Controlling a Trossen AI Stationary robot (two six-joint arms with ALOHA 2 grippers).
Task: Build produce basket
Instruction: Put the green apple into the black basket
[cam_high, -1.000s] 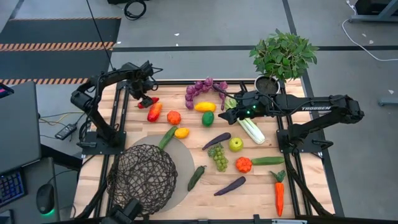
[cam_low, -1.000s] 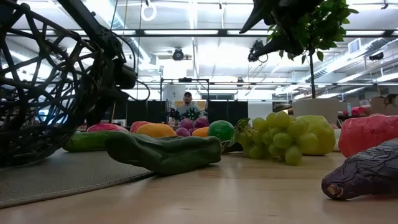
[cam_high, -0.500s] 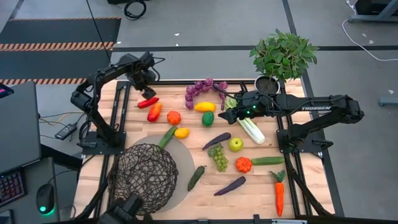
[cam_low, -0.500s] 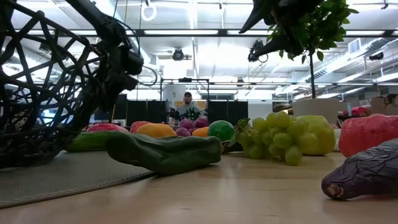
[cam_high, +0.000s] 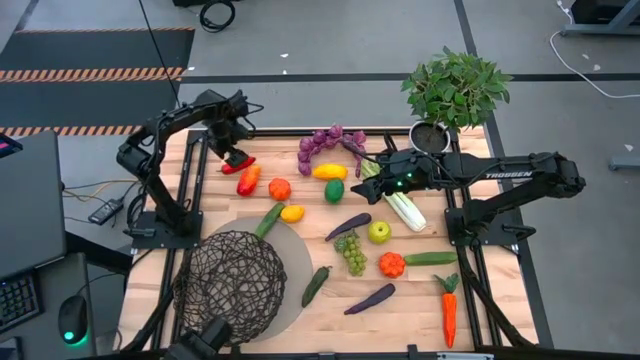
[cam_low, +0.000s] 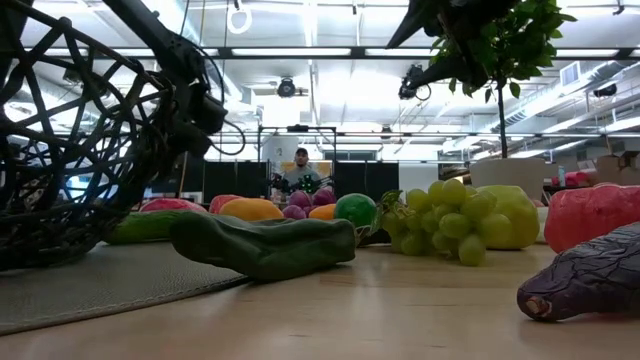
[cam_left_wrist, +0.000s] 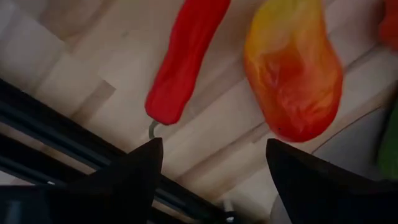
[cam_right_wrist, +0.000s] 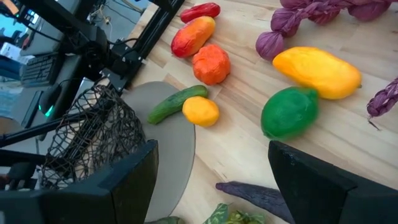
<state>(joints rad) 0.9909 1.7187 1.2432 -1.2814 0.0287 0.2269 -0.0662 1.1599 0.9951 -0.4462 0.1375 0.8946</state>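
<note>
Since earlier, left gripper (cam_high: 234, 155) raised.

The left end effector (cam_high: 234, 157) hangs with fingers spread over a red chili (cam_high: 233, 165), an orange-red pepper (cam_high: 249, 179) just beside it. Bare surface (cam_high: 215, 200) lies between those two and the basket (cam_high: 228, 281). The middle is crowded (fruit close together), and the right end effector (cam_high: 372, 176) sits beside celery (cam_high: 402, 206) and a potted plant (cam_high: 456, 90).

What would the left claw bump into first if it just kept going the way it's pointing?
Probably the red chili pepper: it lies straight ahead of the open left gripper, stem end nearest. The orange-red pepper sits just beside that line.
</note>
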